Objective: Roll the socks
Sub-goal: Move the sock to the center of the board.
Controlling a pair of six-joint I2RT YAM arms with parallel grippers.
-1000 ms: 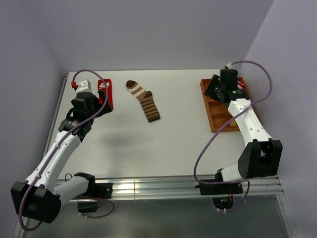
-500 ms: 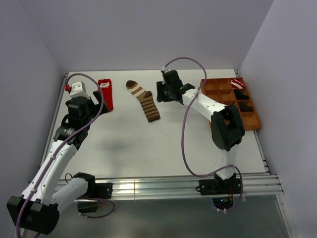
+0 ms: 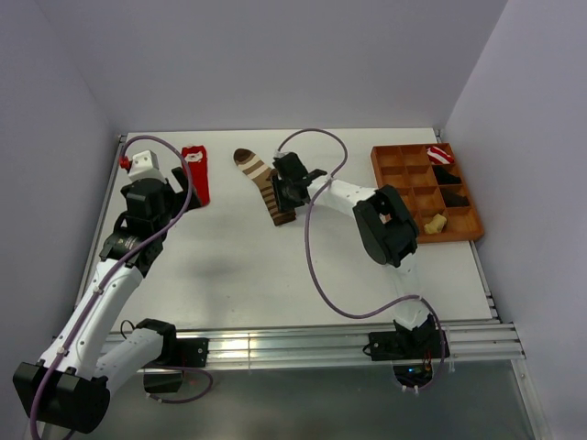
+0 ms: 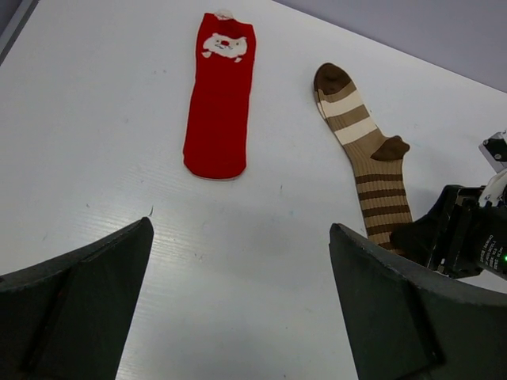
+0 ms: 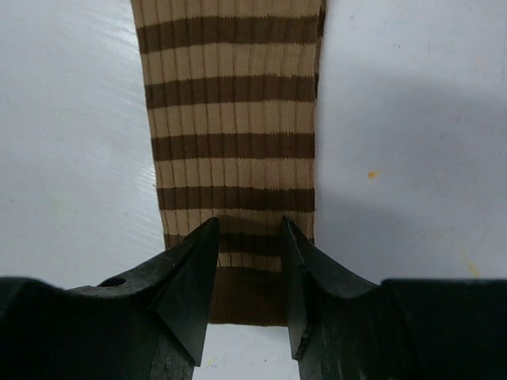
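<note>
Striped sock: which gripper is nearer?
Right. The right gripper is at the striped sock's cuff end, fingers over it; the left gripper, open, is off beyond the red sock.

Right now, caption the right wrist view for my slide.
Right gripper over the dark end of the flat brown-striped sock, jaws partly open.

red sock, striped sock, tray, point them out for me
red sock [image 4: 220, 103], left wrist view, middle of its length
striped sock [image 4: 380, 190], left wrist view, banded leg
tray [image 3: 375, 163], top view, left rim
</note>
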